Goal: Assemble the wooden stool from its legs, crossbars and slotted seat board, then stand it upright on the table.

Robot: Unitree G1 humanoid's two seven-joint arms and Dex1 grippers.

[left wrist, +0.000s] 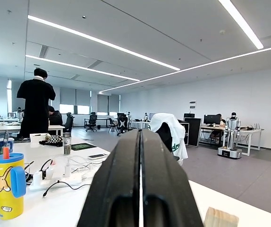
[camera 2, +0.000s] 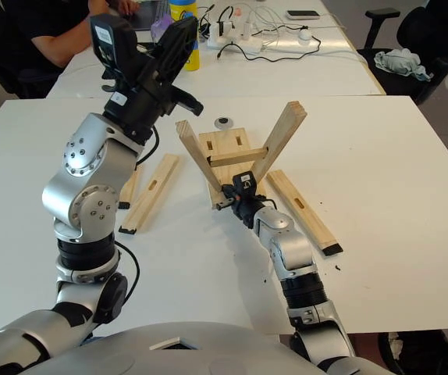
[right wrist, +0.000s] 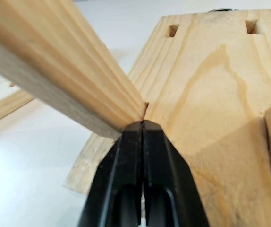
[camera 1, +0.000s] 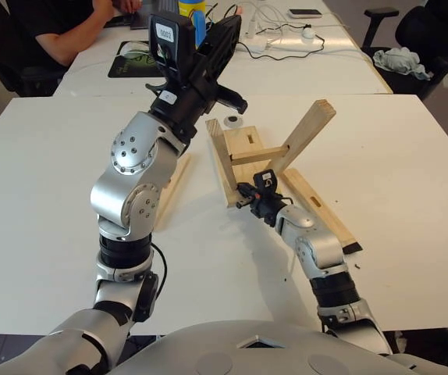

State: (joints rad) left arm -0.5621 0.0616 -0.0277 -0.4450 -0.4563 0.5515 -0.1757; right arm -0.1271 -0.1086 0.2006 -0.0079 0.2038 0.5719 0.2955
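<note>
The slotted seat board (camera 2: 225, 143) lies flat on the white table (camera 2: 396, 156). Two legs stand in it, splayed in a V: one leg (camera 2: 197, 152) leans left, the other leg (camera 2: 280, 134) leans right, and a crossbar (camera 2: 237, 158) joins them. My right gripper (camera 1: 243, 201) is shut, its tips (right wrist: 142, 124) touching the near edge where the left-leaning leg meets the board. My left gripper (camera 1: 225, 35) is raised well above the table, pointing up and away, shut with nothing in it (left wrist: 140, 137). A slotted leg (camera 2: 302, 209) lies loose to the right.
More slotted wooden pieces (camera 2: 152, 191) lie on the table left of the board, under my left arm. A small grey round fitting (camera 2: 223, 123) sits behind the board. The table behind holds a yellow bottle (camera 2: 183, 22) and cables (camera 2: 271, 35).
</note>
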